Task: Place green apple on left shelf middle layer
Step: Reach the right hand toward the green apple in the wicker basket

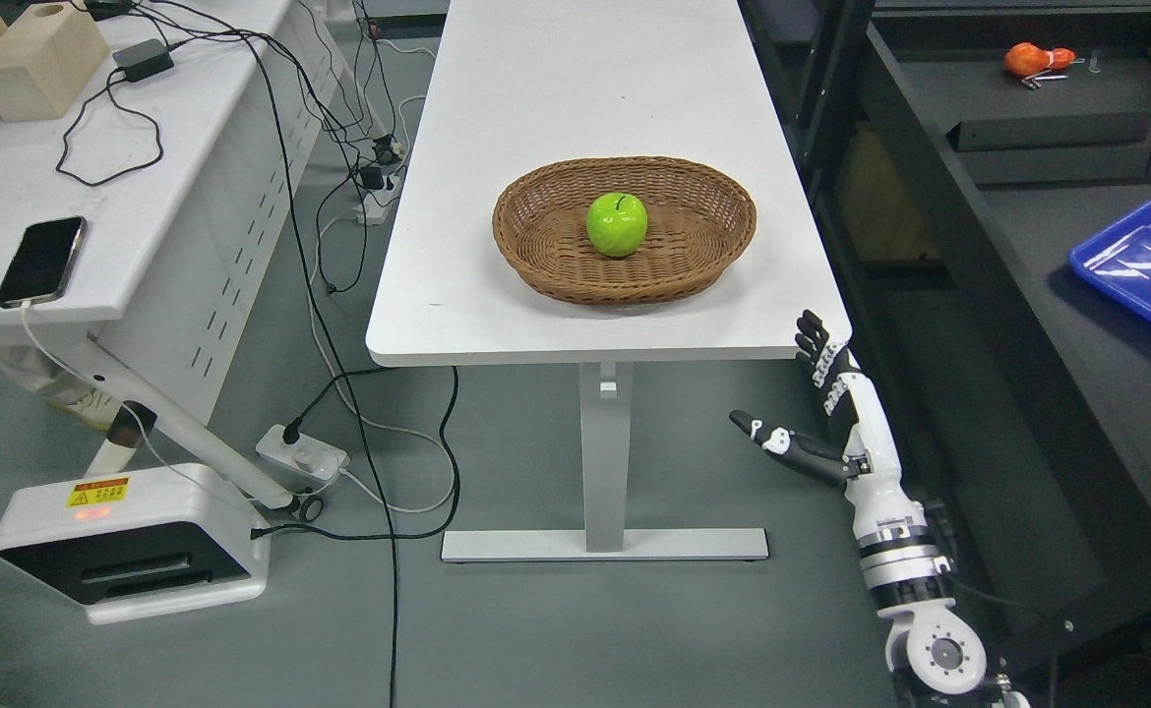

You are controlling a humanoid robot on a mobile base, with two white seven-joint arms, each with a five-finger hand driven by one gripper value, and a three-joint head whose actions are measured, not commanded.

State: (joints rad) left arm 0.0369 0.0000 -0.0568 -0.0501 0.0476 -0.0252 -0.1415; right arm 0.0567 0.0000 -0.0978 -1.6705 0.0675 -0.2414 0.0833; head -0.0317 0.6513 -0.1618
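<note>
The shelf at right is cut off by the frame, its layers hard to tell apart. The apple (pixel 617 224) sits in a basket (pixel 536 256) on the tabletop (pixel 536 98). The right robot hand (pixel 817 393), fingers spread and empty, hangs below the tabletop's edge, at the apple's four o'clock, well apart.

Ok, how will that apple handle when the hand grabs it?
The apple looks glossy, so probably slippery under the right hand. It is round, so a nudge would likely roll it, though the basket rim should contain it. Probably rigid.
</note>
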